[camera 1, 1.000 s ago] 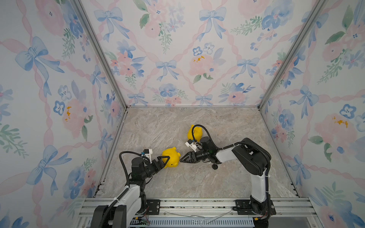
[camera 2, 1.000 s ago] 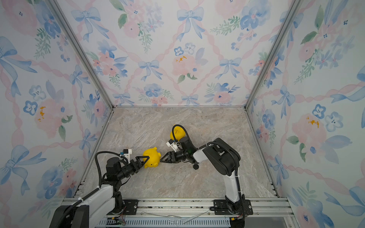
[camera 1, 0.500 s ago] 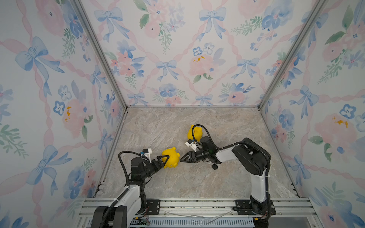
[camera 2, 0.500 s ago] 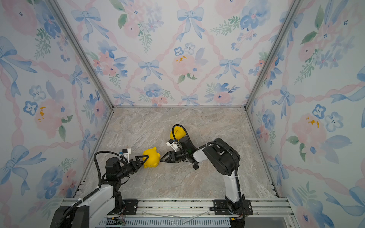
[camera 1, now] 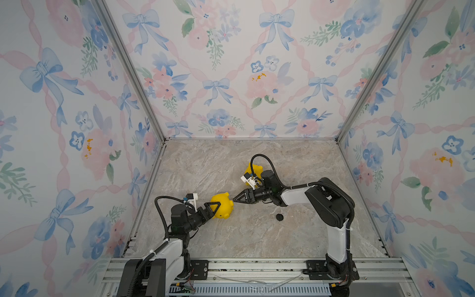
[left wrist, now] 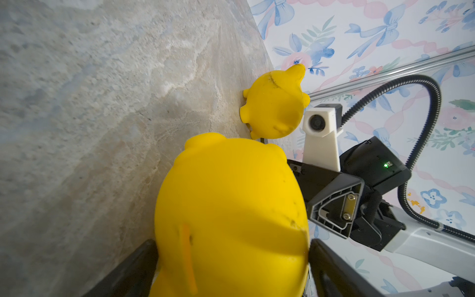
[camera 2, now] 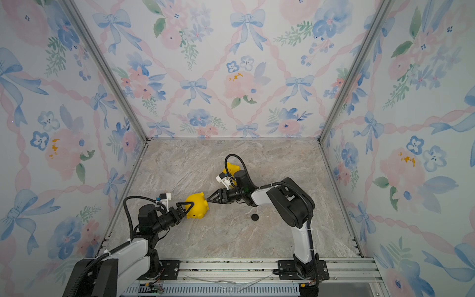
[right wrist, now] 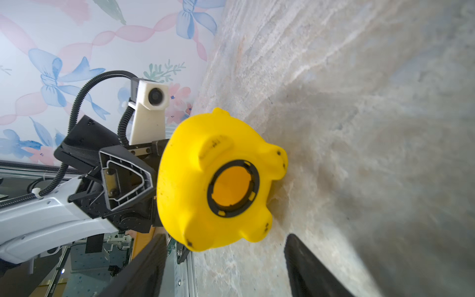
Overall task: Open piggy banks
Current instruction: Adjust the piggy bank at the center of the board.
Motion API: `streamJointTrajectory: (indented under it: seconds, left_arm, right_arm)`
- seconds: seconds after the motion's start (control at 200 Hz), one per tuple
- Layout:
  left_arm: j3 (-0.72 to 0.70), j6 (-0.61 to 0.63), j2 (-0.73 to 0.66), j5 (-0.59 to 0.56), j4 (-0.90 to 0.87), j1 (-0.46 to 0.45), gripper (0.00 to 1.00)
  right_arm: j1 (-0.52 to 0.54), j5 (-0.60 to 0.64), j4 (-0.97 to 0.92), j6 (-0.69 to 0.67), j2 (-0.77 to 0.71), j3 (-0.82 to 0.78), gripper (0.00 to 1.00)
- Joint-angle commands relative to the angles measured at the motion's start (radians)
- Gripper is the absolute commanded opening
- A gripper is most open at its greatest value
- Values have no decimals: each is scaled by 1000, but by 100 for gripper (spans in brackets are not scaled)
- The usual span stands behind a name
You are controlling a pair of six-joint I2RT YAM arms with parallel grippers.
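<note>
Marbled counter (camera 1: pixel 231 244). Left end effector (camera 1: pixel 216 209) brackets a tipped piggy bank (camera 1: pixel 226 208) — grip uncertain — aiming its unplugged belly hole (right wrist: pixel 232 187) at the right end effector (camera 1: pixel 235 199), spread empty.

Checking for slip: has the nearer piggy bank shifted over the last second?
No. The piggy bank sits equally far from the black plug.

It was a robot test booth: flowered wallpaper panels (camera 1: pixel 231 77) in metal frames boxed in a marble-look tabletop (camera 1: pixel 231 244), with robot arms (camera 1: pixel 331 205) bolted to a rail (camera 1: pixel 257 264).
</note>
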Motion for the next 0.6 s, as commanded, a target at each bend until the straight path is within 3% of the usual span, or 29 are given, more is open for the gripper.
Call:
streamJointTrajectory:
  seconds: [0.0, 0.595]
  left_arm:
    - [-50, 19, 8, -8, 20, 8, 94]
    - [-44, 28, 26, -13, 27, 9, 95]
  right_arm:
    - [23, -31, -38, -25, 0, 51, 74]
    - [96, -48, 163, 142, 86, 69, 68]
